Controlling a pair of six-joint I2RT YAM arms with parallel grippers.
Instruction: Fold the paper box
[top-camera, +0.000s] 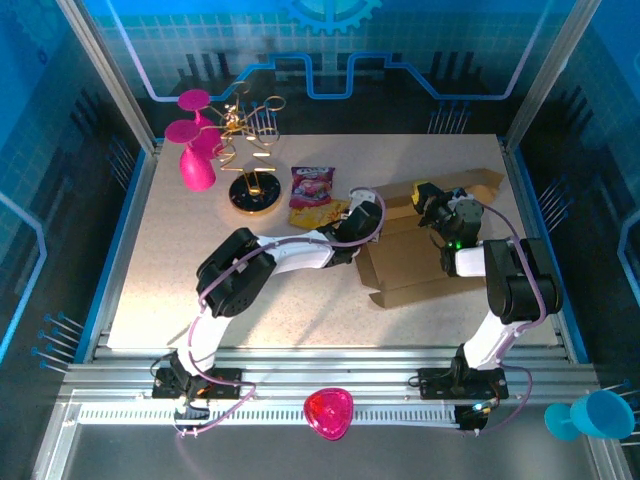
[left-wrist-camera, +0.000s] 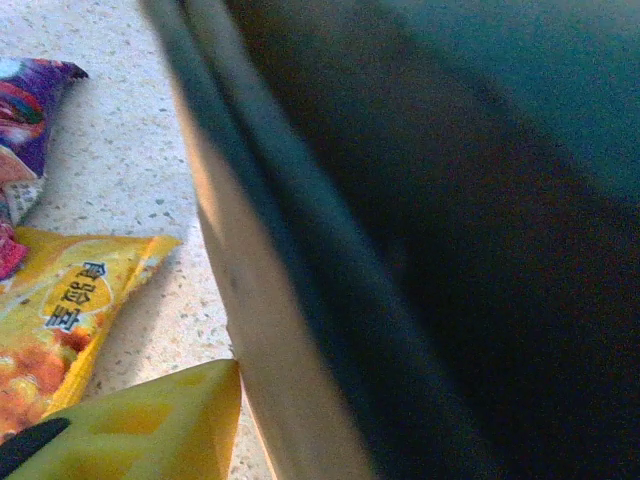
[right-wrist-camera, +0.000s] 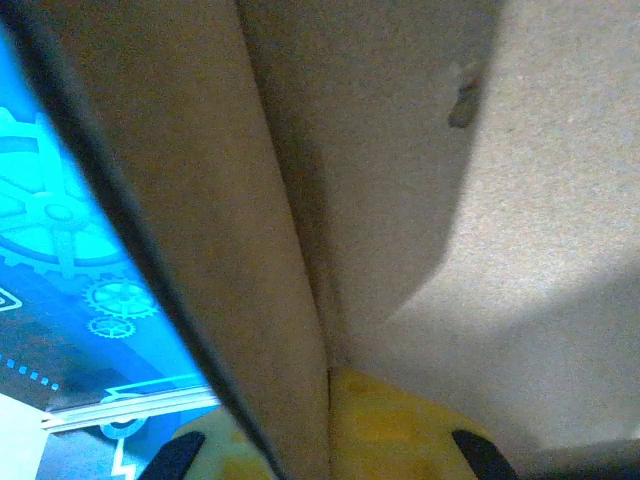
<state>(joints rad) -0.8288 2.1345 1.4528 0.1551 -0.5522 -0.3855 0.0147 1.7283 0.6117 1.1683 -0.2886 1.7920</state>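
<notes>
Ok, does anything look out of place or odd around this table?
Yes: a pink plastic bowl sits on the slotted metal rail at the near edge, and a light-blue plastic goblet seems to lie on its side past the near right corner, both off the speckled tabletop.

The desk (top-camera: 170, 290) is bare across its front and left side, so there is open passage there. Snack packets (top-camera: 312, 186) lie just left of the box (top-camera: 420, 268), crowding that side. A gold stand (top-camera: 252, 196) and pink glasses (top-camera: 197, 168) block the far left corner.
</notes>
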